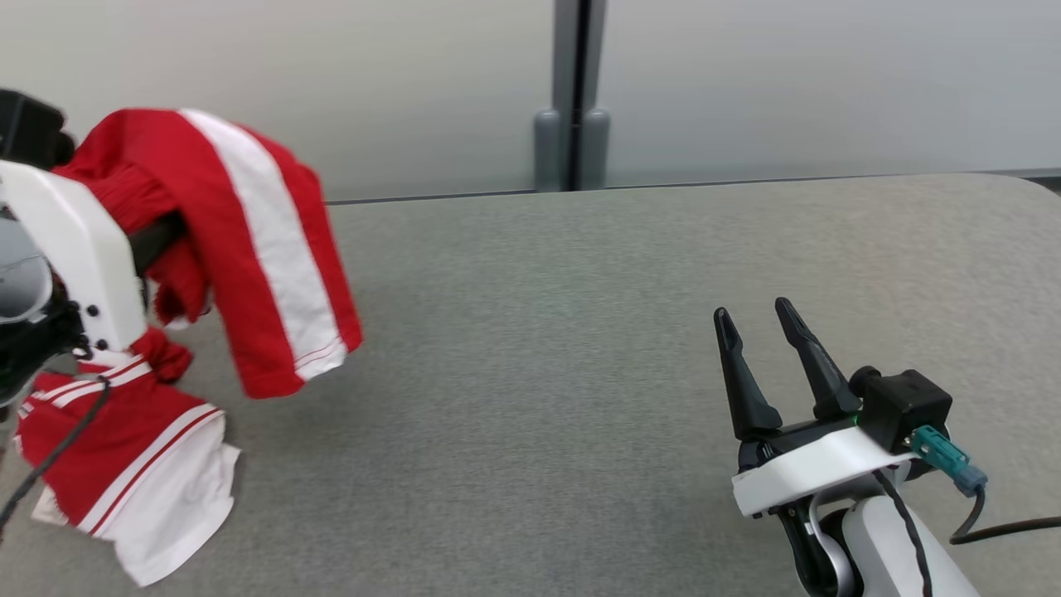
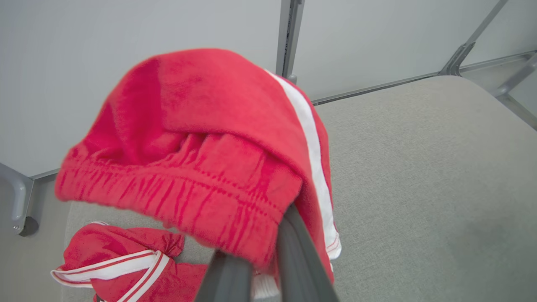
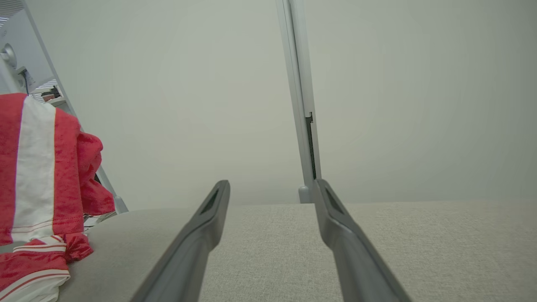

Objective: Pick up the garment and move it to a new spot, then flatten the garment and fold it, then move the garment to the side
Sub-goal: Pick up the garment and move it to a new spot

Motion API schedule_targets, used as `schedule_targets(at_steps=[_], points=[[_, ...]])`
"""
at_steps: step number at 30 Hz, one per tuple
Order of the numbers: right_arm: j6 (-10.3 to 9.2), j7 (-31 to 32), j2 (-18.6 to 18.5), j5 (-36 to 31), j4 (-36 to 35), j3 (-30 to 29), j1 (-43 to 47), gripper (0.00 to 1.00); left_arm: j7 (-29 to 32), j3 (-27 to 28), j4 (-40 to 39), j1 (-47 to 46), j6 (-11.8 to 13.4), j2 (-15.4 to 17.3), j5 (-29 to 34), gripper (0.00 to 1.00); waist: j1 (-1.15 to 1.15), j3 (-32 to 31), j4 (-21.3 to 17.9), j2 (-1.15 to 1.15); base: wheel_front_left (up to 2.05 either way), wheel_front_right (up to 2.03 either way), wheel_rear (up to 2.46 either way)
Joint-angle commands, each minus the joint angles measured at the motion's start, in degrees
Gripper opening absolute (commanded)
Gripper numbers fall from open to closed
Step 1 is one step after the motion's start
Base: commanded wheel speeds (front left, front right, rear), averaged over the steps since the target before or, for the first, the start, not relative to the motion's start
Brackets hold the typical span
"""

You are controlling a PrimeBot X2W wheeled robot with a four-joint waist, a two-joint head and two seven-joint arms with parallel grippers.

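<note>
The garment (image 1: 257, 249) is red shorts with white side stripes and a gathered waistband. My left gripper (image 1: 164, 234) is shut on the waistband (image 2: 180, 197) and holds it up over the left end of the table, its fingertips buried in the cloth. One leg drapes down to the right, while a separate red-and-white garment lies crumpled on the table below. In the left wrist view the left gripper (image 2: 256, 247) has its two fingers pinched into the red fabric. My right gripper (image 1: 753, 311) rests low at the front right, open and holding nothing, far from the garment (image 3: 37, 159).
The grey fabric-topped table (image 1: 580, 332) stretches wide between the two arms. Pale wall panels with a grey upright post (image 1: 572, 91) stand just behind its far edge. The table's back right corner (image 1: 1028, 186) is rounded. A metal frame leg (image 2: 19, 201) shows past the left end.
</note>
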Motion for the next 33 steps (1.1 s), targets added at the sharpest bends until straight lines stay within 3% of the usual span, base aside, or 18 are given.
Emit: schedule_targets(at_steps=[1,7,12,18,25,26,27,28,33], points=[[0.11,-0.27,-0.45,-0.09,-0.13,-0.3,0.06,1.0,0.02,-0.35,-1.77,-0.95,0.13,-0.96,-0.66,0.0,0.0,-0.36,-3.19,0.0,0.0,0.0,0.0],[0.11,-0.27,-0.41,-1.33,-0.55,-1.3,-0.6,1.0,-1.77,-2.12,-9.91,-0.06,1.32,-6.27,-1.53,0.0,0.0,1.41,-8.79,0.0,0.0,0.0,0.0],[0.11,-0.27,-0.38,-2.16,-1.12,-2.59,-1.18,1.0,-7.4,-4.72,-10.71,1.7,2.42,-11.47,1.6,0.0,0.0,3.7,-12.09,0.0,0.0,0.0,0.0],[0.11,-0.27,-0.39,-2.3,-1.96,-2.72,-1.75,1.0,-16.28,-7.15,-6.08,4.76,2.99,-16.69,5.59,0.0,0.0,5.6,-13.92,0.0,0.0,0.0,0.0],[0.11,-0.27,-0.39,-1.91,-2.16,-2.5,-2.12,1.0,-30.17,-11.38,8.56,8.19,1.48,-23.42,10.0,0.0,0.0,7.03,-14.39,0.0,0.0,0.0,0.0],[0.11,-0.28,-0.41,-1.96,-2.07,-2.45,-2.23,1.0,-32.01,-11.97,11.01,8.06,1.36,-23.99,10.88,0.14,0.0,7.06,-14.24,0.0,0.0,0.0,0.0],[0.11,-0.27,-0.39,-2.05,-1.98,-2.43,-2.28,1.0,-33.36,-12.69,13.29,7.87,1.19,-24.68,11.31,0.66,0.0,7.01,-14.01,0.0,0.0,0.0,0.0],[0.11,-0.27,-0.39,-2.16,-1.85,-2.38,-2.31,1.0,-34.55,-13.3,15.23,7.4,0.89,-25.22,11.77,1.0,0.0,6.92,-13.69,0.0,0.0,0.0,0.0],[0.11,-0.27,-0.39,-2.82,-0.92,-2.46,-1.69,1.0,-39.01,-15.76,21.29,5.54,0.17,-26.5,12.92,1.0,0.0,5.4,-11.36,0.0,0.0,0.0,0.0]])
